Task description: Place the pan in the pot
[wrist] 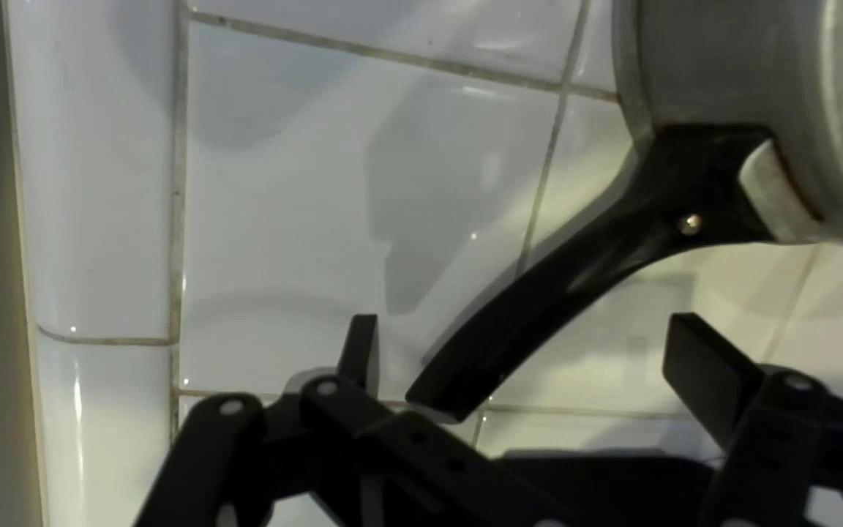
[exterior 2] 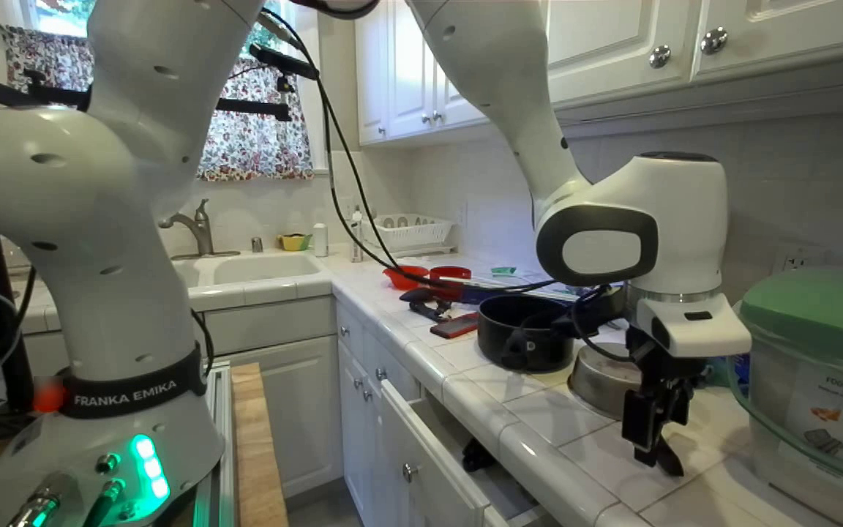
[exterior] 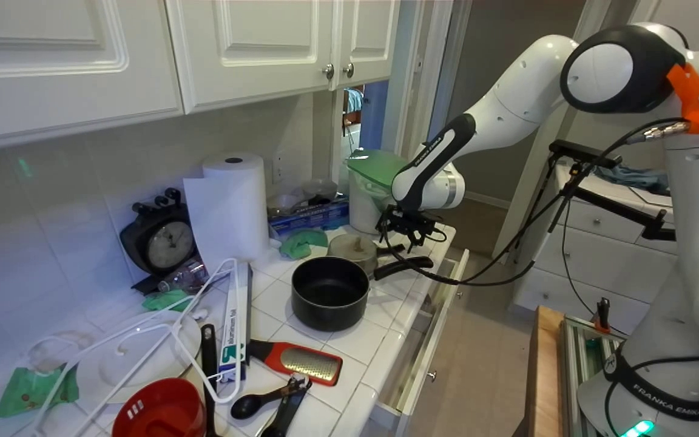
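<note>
The end effector (wrist: 527, 359) stands wide with nothing held, low over the pale tiled worktop (wrist: 275, 219). Between its fingers (wrist: 363, 351), in the wrist view, shows the free end of a curved black handle (wrist: 568, 289); whether they are low enough to flank it I cannot tell. The handle belongs to the small, round, silvery-grey metal pan (wrist: 736, 66), which rests on the worktop.

The step in hand appears to be taking that handle. To do it well, I would centre first, since the handle's end lies nearer the finger on the worktop's front-edge side; then turn the wrist until the fingers lie along the handle, as closing now would pinch it on the slant. A bite farther up, toward the body, should curb drooping on the lift.

The handle gives the pan its long axis, running aslant from the body toward the worktop's front edge. The pan looks rim down, base up.

Beyond it from the end effector stands the deep, round, matte-black pot (exterior: 328, 315), upright and open-topped; whether the two touch I cannot tell. The pot's handle (exterior: 392, 270) also points toward the front edge, so a straight lift seems safest.
</note>
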`<state>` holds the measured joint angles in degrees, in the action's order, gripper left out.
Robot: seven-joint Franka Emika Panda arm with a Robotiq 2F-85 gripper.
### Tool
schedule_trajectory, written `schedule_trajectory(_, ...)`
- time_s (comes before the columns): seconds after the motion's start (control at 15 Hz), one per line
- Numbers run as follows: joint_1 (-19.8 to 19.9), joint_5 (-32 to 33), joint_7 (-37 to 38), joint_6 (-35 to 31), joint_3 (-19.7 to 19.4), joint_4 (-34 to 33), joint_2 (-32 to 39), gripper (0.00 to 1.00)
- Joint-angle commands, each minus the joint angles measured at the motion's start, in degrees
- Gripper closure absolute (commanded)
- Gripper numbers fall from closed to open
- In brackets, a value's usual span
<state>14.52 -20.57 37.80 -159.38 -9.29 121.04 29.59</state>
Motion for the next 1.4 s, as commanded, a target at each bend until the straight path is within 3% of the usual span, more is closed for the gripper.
schedule_trajectory(0.0, -0.8, -1.9, -0.3, -0.7, -0.7, -2.4, 2.8, 0.25)
schedule_trajectory(0.13, -1.0, -1.9, 0.0, -0.7, -0.9, -3.1, 3.4, 0.32)
schedule_trajectory(0.53, -1.5, -1.5, 1.2, -0.2, -1.8, -4.1, 4.0, 0.75)
schedule_trajectory(0.6, -1.8, -1.4, 1.6, -0.3, -2.1, -4.1, 4.0, 0.67)
schedule_trajectory(0.73, -2.2, -1.3, 3.1, -0.2, -2.7, -4.5, 4.2, 0.87)
schedule_trajectory(0.8, -2.3, -1.2, 3.6, -0.1, -2.8, -4.8, 4.5, 0.76)
schedule_trajectory(0.87, -2.6, -0.9, 4.4, 0.0, -3.2, -5.0, 4.7, 0.44)
schedule_trajectory(0.93, -2.8, -0.8, 5.2, 0.0, -3.5, -5.2, 4.9, 0.45)
schedule_trajectory(1.0, -3.2, -0.6, 6.0, 0.3, -4.0, -5.3, 5.0, 0.85)
schedule_trajectory(1.07, -3.5, -0.5, 6.8, 0.4, -4.3, -5.6, 5.3, 0.84)
schedule_trajectory(1.2, -4.5, -0.2, 9.3, 1.0, -5.5, -5.9, 5.5, 0.93)
schedule_trajectory(1.33, -5.1, 0.0, 11.7, 1.2, -6.3, -6.1, 5.7, 0.9)
